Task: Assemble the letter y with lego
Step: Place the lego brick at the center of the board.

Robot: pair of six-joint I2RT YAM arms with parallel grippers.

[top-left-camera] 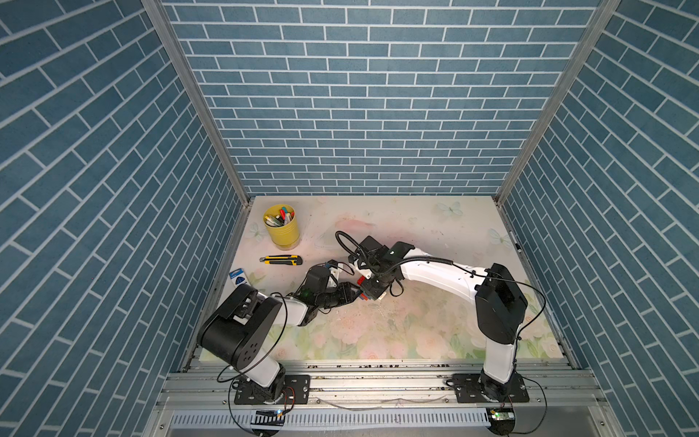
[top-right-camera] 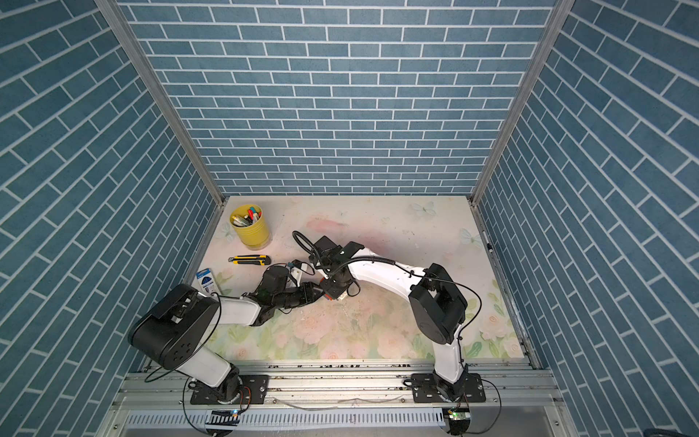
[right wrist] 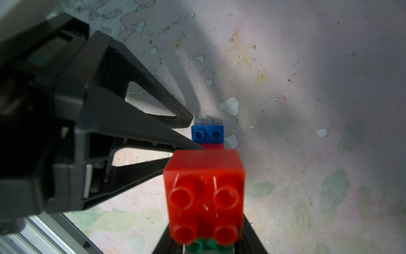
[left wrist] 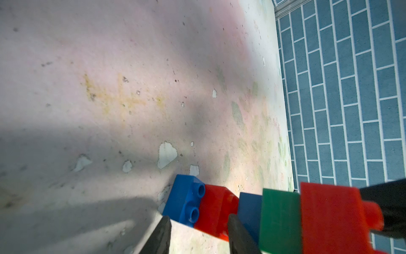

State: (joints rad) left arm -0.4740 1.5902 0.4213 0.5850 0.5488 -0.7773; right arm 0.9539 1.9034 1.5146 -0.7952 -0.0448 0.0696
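Joining calls for an end-to-end approach.
Left pincer [left wrist: 198, 222] pinches blue-red pair [left wrist: 186, 198]; right pincer [right wrist: 206, 242] pinches red-green-blue stack [left wrist: 279, 217] just beside, in line.

White links [top-left-camera: 435, 274], black joints [top-left-camera: 499, 302], cables [top-left-camera: 416, 260]; left hand [right wrist: 196, 134] black.

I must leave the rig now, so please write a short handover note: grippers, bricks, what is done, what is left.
Left gripper: shut on the blue and red pair.
Right gripper: shut on the red, green and blue stack.
Both are held above the table, meeting end to end.
Done: two sub-assemblies built.
Left: press them fully together into the y; whether they already lock is unclear.
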